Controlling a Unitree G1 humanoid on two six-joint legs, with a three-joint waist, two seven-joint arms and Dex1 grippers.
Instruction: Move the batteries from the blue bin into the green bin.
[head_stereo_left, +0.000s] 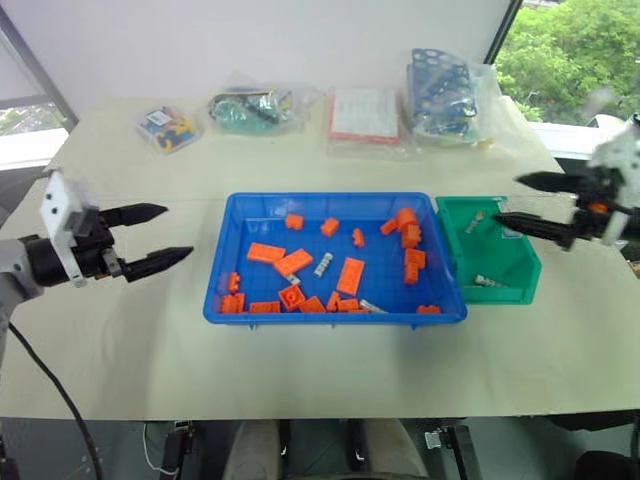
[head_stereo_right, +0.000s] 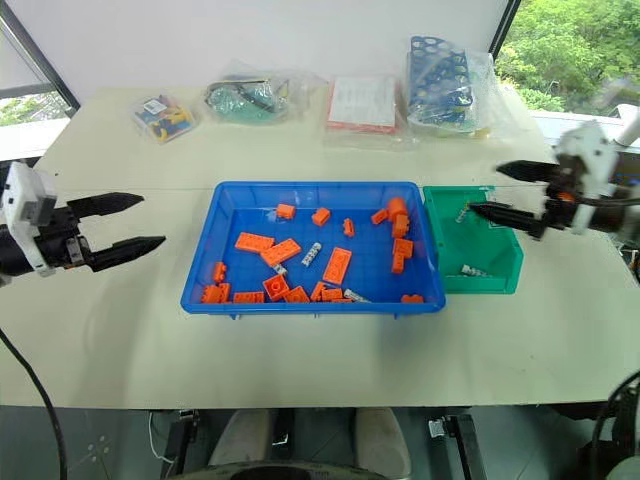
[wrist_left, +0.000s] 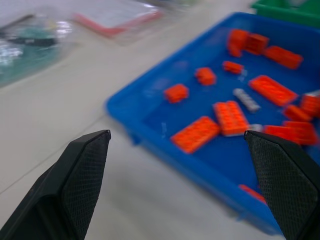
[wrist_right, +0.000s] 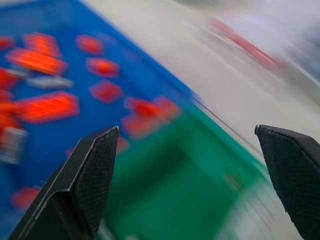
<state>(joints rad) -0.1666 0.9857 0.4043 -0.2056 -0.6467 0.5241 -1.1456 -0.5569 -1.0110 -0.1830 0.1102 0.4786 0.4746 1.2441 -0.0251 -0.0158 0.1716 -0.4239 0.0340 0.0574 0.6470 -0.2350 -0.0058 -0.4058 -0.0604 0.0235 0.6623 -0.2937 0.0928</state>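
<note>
Both sets of jaws spread wide and empty: left gripper (head_stereo_left: 160, 240) at the left edge, right gripper (head_stereo_left: 522, 202) over the green bin (head_stereo_left: 505, 262) at right. Two batteries (head_stereo_left: 489, 283) lie in there; others sit mid-frame in the blue bin (head_stereo_left: 262, 207) among orange blocks (head_stereo_left: 350, 275). My worry: jaws clipping a block beside a battery and lifting both.

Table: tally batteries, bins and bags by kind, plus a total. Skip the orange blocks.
Batteries: 5 visible: 3 in the blue bin at; 2 in the green bin at
Bins: 2
Plastic bags: 4
Total: 11
Blocks could hide more batteries.
</note>
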